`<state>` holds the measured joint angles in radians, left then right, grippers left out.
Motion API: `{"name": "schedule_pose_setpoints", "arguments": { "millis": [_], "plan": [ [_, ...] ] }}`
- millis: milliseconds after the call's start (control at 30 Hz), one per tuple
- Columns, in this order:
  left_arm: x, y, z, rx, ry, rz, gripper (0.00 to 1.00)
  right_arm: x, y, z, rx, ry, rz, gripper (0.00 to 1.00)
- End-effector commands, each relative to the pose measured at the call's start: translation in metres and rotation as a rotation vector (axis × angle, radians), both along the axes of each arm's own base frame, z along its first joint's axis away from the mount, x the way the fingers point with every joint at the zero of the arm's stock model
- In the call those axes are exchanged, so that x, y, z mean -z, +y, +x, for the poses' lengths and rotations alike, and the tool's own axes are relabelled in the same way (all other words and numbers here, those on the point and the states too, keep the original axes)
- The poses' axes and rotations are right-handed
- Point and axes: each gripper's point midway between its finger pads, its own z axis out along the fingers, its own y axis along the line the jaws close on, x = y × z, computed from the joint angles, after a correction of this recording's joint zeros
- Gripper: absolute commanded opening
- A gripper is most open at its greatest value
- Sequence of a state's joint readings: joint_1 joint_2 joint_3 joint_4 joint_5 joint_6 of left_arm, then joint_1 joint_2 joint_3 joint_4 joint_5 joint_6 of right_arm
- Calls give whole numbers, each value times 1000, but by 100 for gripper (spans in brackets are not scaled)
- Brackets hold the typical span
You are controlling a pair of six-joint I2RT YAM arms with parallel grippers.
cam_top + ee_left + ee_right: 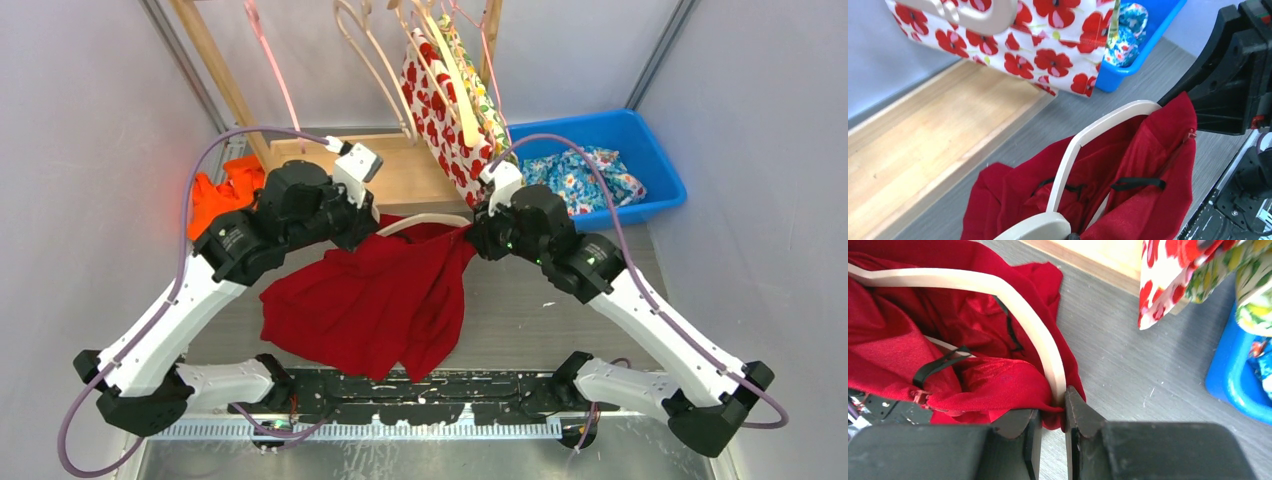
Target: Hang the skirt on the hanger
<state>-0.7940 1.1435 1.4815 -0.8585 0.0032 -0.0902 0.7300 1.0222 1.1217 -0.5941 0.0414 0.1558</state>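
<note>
— Between the arms (pixel 650 310), what do you count?
— One red skirt (pixel 370 300), held up off the table, with one cream hanger (pixel 425 220) set in its opening. Two grippers meet it, one at each hanger end.
— And the grips?
— The right gripper (pixel 1054 407) has its fingers nearly together. Red cloth is pinched between them, and the hanger's tip touches one finger. The left gripper (pixel 368 232) sits at the other end; I cannot tell how its fingers stand.
— Other cloth?
— One orange cloth (pixel 212 200) by the left wall and one floral cloth (pixel 590 175) in one blue bin (pixel 630 128) at the right. Two printed garments hang on the rack: a poppy-print garment (pixel 440 120) in front, a yellow-green print (pixel 468 60) behind. Several bare hangers (pixel 378 62) overlap beside them, so I have no firm count.
— The surface, the room?
— A grey wood-grain table (pixel 530 310), a pale wooden rack base (pixel 415 180) at the back, plain light walls (pixel 80 120) on three sides.
</note>
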Motion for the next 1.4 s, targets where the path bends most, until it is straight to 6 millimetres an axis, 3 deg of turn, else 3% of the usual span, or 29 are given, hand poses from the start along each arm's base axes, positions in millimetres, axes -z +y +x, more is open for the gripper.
{"name": "schedule_pose_setpoints", "arguments": {
  "millis": [0, 300, 367, 467, 733, 900, 1167, 1300, 1367],
  "plan": [
    [-39, -36, -21, 202, -38, -114, 0, -110, 36, -22, -224, -199, 203, 1],
    [-74, -26, -25, 235, -93, -59, 0, -155, 51, -27, -395, -200, 83, 1],
    [-83, -22, -26, 231, -107, -52, 0, -153, 51, -31, -410, -185, 63, 1],
    [-97, -15, -30, 231, -132, -57, 0, -155, 44, -39, -409, -188, 54, 1],
    [-115, -24, -32, 284, -122, -55, 1, -177, 26, -62, -434, -228, 76, 1],
    [-113, -30, -38, 342, -95, -41, 1, -165, 27, -66, -476, -201, 41, 1],
    [-97, -38, -59, 458, -27, -37, 2, -119, 52, -61, -604, -220, 26, 1],
    [-84, -43, -68, 507, 10, -17, 2, -110, 67, -60, -684, -297, 51, 1],
    [-76, -48, -73, 531, 28, -3, 2, -117, 75, -58, -708, -358, 84, 1]
  ]
}}
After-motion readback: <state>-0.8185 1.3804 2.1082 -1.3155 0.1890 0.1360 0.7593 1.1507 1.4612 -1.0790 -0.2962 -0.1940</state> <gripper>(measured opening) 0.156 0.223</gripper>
